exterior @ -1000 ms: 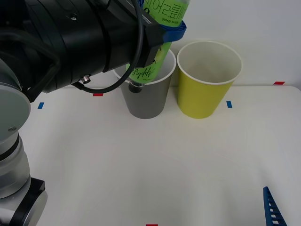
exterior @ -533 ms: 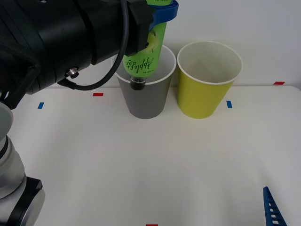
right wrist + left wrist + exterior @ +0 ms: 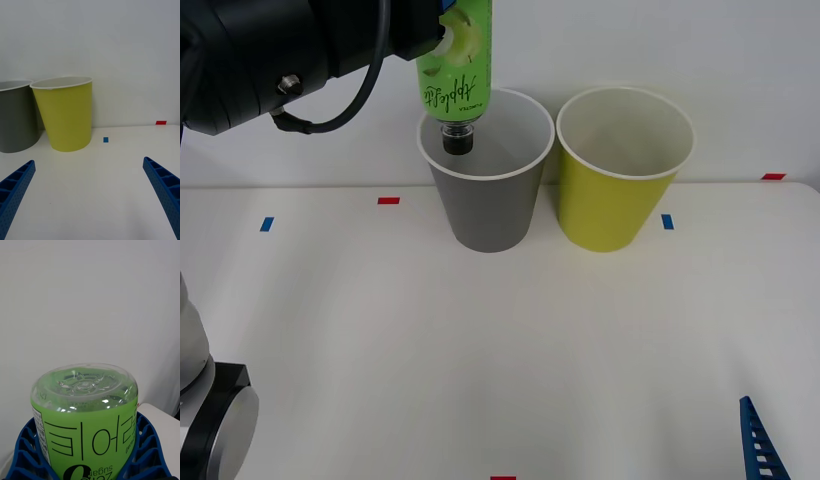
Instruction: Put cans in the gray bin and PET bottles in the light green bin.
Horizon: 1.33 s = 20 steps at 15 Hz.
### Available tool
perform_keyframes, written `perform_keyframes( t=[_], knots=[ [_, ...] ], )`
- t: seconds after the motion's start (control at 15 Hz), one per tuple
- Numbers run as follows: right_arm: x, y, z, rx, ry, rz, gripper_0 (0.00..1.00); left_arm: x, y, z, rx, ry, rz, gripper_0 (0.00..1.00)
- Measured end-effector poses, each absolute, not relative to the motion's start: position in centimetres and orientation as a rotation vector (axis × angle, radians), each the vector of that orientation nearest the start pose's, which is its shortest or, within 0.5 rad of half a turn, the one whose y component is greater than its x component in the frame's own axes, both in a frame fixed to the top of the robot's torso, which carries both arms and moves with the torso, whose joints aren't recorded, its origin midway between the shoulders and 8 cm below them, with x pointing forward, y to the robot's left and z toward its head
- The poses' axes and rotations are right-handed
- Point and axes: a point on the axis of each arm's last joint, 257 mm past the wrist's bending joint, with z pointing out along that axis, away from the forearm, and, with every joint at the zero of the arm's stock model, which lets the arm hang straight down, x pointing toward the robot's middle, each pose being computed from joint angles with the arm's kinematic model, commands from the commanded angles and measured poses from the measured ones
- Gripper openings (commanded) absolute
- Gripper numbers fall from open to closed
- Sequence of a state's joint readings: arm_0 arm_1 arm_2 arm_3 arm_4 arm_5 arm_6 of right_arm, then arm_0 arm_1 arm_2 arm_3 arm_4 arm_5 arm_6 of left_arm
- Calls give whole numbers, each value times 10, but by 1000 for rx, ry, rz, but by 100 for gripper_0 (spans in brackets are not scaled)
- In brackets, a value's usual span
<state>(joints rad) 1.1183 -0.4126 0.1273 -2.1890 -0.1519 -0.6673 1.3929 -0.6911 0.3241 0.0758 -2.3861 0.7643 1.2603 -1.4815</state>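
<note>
My left gripper (image 3: 86, 465) is shut on the PET bottle (image 3: 455, 75), a bright green one that hangs upside down with its black cap pointing down. The cap sits just over the left part of the gray bin's (image 3: 490, 205) mouth, about level with the rim. In the left wrist view the bottle's clear base (image 3: 84, 390) rises between the blue fingers (image 3: 22, 453). The light green bin (image 3: 620, 190) stands right of the gray one, almost touching it. My right gripper (image 3: 88, 161) is open low over the table, facing the light green bin (image 3: 67, 112) and the gray bin (image 3: 17, 116).
Both bins stand at the back of the white table (image 3: 500, 350), against a pale wall. Small red and blue tape marks (image 3: 388, 201) dot the table. One blue finger of the right gripper (image 3: 755, 440) shows at the front right corner.
The left arm has lifted and drawn back to the left. The bottle has swung from a slant to nearly upright, cap down, and its cap has risen to the gray bin's rim.
</note>
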Motion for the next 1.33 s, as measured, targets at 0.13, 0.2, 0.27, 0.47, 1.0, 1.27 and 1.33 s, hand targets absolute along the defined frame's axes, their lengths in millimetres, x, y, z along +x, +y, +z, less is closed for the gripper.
perform_keyframes(
  t=[0.13, 0.2, 0.27, 0.47, 1.0, 1.27, 1.33],
  knots=[
    [227, -286, -171, -6, 1429, 86, 100, 433, 36, 167, 610, 1362, -549, 0],
    [227, -286, -171, -6, 1429, 86, 100, 431, 34, 171, 612, 1345, -556, 0],
    [227, -286, -171, -6, 1429, 86, 100, 429, 32, 175, 619, 1333, -559, 0],
    [227, -286, -171, -6, 1429, 86, 100, 426, 26, 180, 636, 1317, -562, 0],
    [227, -286, -171, -6, 1429, 86, 100, 473, -17, 206, 644, 1301, -615, 0],
    [227, -286, -171, -6, 1429, 86, 100, 494, -53, 215, 645, 1281, -626, 0],
    [227, -286, -171, -6, 1429, 86, 100, 501, -61, 213, 644, 1281, -625, 0]
  ],
)
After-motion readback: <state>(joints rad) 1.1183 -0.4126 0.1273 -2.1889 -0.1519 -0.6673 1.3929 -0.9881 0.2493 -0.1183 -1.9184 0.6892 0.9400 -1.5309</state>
